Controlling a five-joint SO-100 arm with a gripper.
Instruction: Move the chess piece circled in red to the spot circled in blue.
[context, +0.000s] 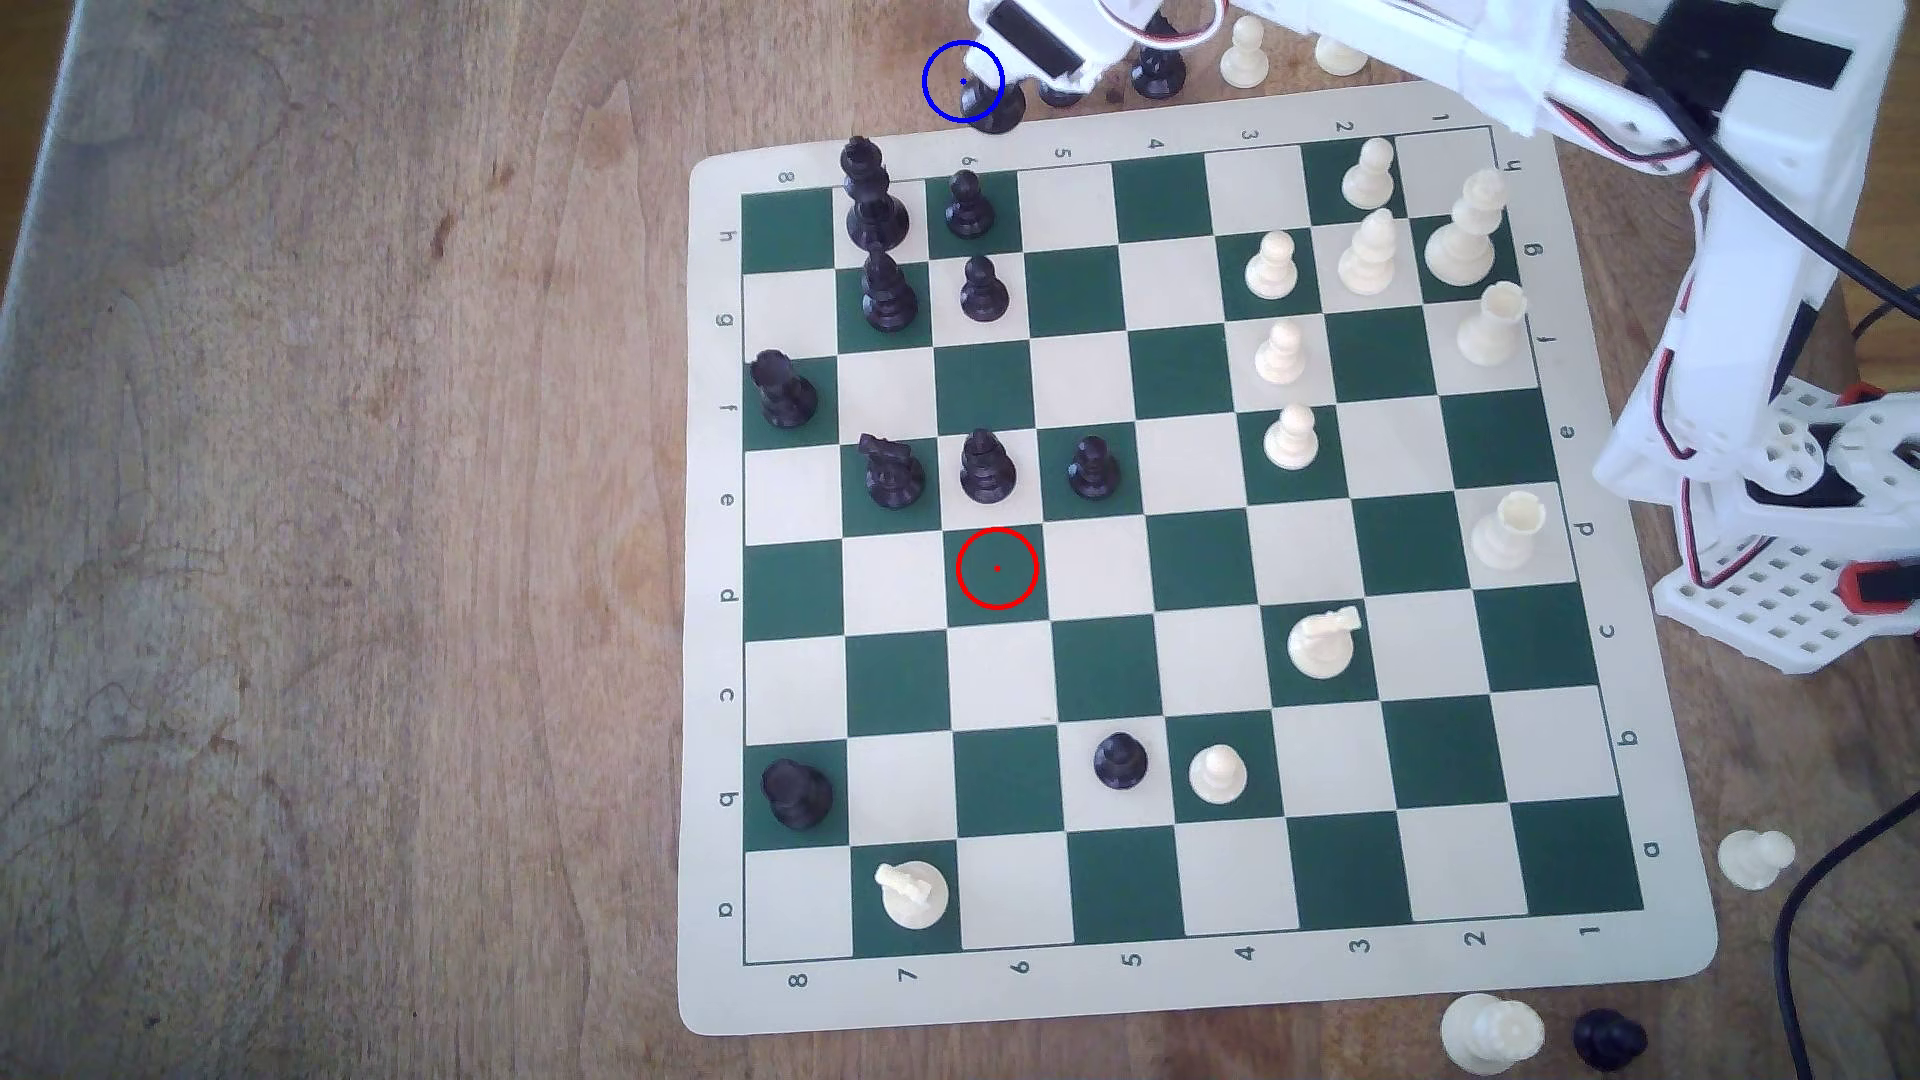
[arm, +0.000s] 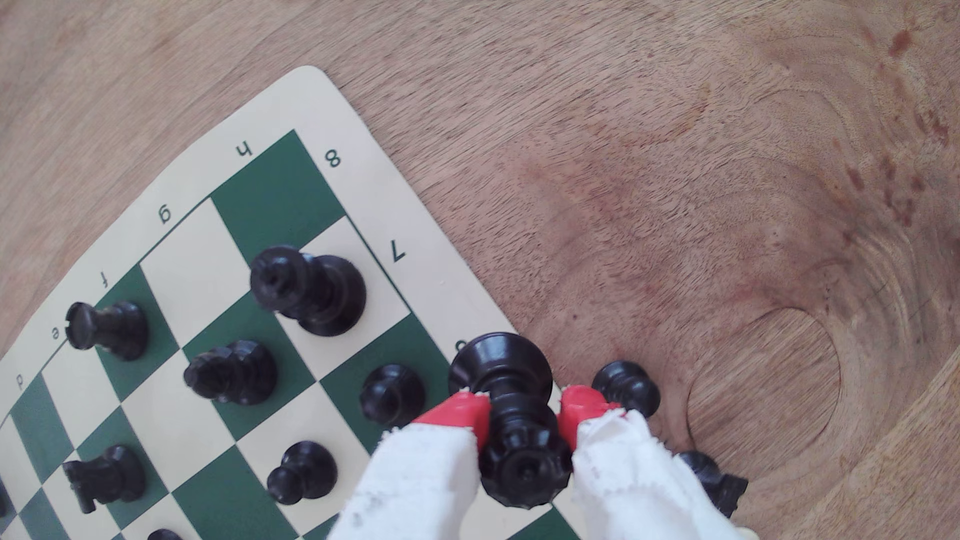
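Note:
The chess piece, a tall black piece with a ridged coronet head, stands between my red fingertips, and my gripper is shut on its neck. Its round base sits at the board's rim by the file-6 label, over the wood. In the exterior view the chess piece pokes out under my white gripper, overlapping the lower right of the blue-ringed spot just beyond the board's far edge. The red ring circles a bare green square.
Black pawns and white pawns stand off the board beside my gripper. The cross-topped black piece and a black pawn occupy the nearest board squares. The chessboard fills the exterior view's right; bare wood lies at its left.

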